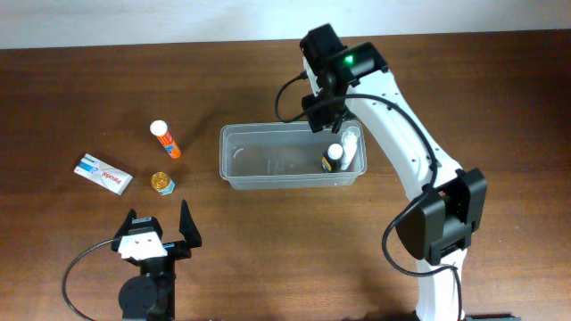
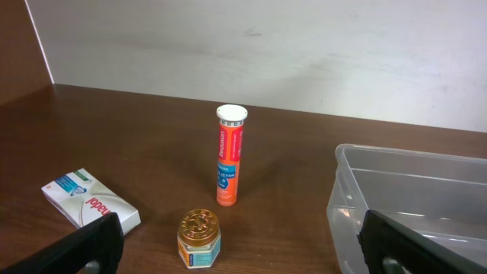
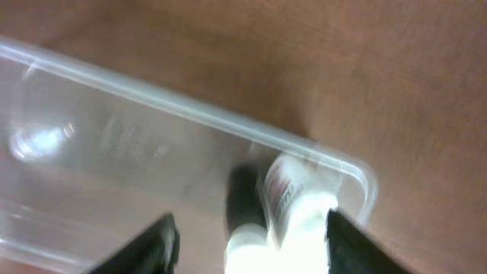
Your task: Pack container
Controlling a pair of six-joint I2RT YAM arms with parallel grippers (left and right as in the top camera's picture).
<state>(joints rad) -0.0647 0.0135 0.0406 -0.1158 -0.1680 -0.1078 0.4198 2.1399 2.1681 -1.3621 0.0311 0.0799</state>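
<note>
**A:** Where is our container (image 1: pixel 290 156)?

**B:** It sits in the middle of the table (image 1: pixel 71 80), clear and low. Two things lie inside the container at its right end: a dark bottle (image 1: pixel 333 158) with a white cap and a white bottle (image 1: pixel 350 147), side by side.

**A:** So what step are we on?

**B:** We think it is the drop-off. Our right pincer (image 3: pixel 251 219) hangs over the right end of the container, just above those bottles. Its fingers stand apart and we see nothing pinched between them. That view is blurry, though.

**A:** And our other one?

**B:** Our left pincer (image 1: pixel 159 218) waits in front of the container, off to its left. Its fingers are spread very wide and it holds nothing.

**A:** What is left to pack?

**B:** Three things sit outside, left of the container. There is an orange tube (image 1: pixel 165 140) standing up, a little jar (image 1: pixel 161 183) with a gold lid, and a white box (image 1: pixel 104 173) farthest from the container.

**A:** What comes next?

**B:** We guess the right pincer needs to lift straight up, clear of the container's rim. Then the left pincer can reach for the little jar and close on it gently.
</note>
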